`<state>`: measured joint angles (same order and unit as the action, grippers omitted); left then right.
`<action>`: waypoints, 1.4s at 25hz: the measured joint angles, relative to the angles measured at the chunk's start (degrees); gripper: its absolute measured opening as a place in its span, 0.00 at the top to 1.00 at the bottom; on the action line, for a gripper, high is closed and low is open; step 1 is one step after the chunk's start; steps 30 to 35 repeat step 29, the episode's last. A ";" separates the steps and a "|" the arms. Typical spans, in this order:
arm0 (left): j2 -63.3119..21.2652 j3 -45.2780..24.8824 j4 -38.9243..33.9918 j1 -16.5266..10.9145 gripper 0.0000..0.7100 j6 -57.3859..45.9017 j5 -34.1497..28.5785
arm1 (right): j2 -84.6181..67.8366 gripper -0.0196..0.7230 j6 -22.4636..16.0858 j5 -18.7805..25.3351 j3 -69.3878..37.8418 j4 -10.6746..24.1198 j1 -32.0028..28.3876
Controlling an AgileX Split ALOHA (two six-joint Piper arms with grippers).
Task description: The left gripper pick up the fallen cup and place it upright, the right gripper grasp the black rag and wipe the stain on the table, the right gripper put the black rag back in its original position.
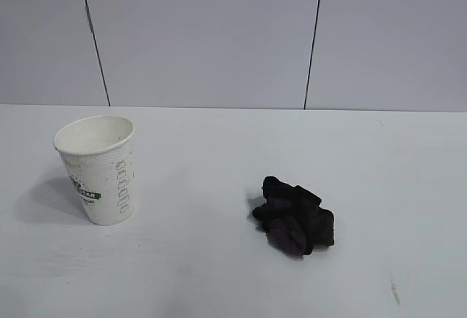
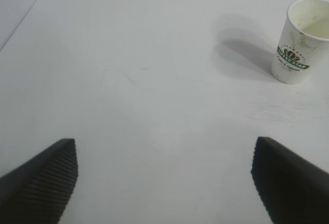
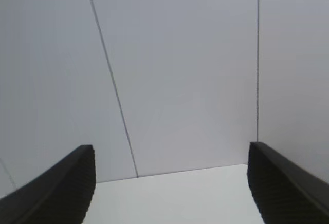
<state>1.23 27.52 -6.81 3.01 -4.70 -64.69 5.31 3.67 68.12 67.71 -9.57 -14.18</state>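
Two hands (image 2: pixel 164 183) (image 3: pixel 169 183) agape — one cup (image 1: pixel 98 168), one rag (image 1: pixel 295 219)

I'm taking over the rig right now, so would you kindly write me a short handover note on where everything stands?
Left gripper: open, empty, hanging over bare table, pulled back from the cup.
Right gripper: open, empty, raised and facing the back wall.
Paper cup: standing upright at the exterior view's left, brownish specks inside it.
Black rag: lying bunched on the table, right of centre, nothing touching it.
Done: cup is upright, rag is set down, and no stain shows on the table apart from a faint grey mark near the front right.
Left: seemingly nothing; just confirm the wipe was clean.
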 joint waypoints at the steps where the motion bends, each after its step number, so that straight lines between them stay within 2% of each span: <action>1: 0.00 0.00 0.00 0.00 0.07 0.00 0.00 | -0.56 0.22 0.30 1.75 -0.50 0.00 1.56; 4: 0.00 0.00 0.00 0.00 0.07 0.00 0.00 | -1.92 0.22 0.65 4.58 -4.87 0.84 6.20; 9: 0.00 0.00 -0.05 0.00 0.07 0.00 0.00 | -3.56 0.22 0.65 3.88 -18.49 5.27 12.78; 15: 0.00 0.00 -0.04 0.00 0.07 0.00 0.00 | -3.89 0.22 -1.44 -3.28 -32.90 7.47 16.94; 18: 0.00 0.00 -0.04 0.00 0.07 0.00 0.00 | -3.89 0.22 -2.13 -5.02 -37.68 8.54 16.94; 22: 0.00 0.00 -0.04 0.00 0.07 0.00 0.00 | -3.89 0.22 -2.62 -5.16 -40.79 9.57 16.94; 29: 0.00 0.00 -0.04 0.00 0.07 0.00 0.00 | -3.89 0.22 -7.72 -5.74 -40.79 13.12 16.94; 35: 0.00 0.00 -0.04 0.00 0.07 0.00 0.00 | -3.89 0.22 -7.72 -5.74 -40.79 13.12 16.94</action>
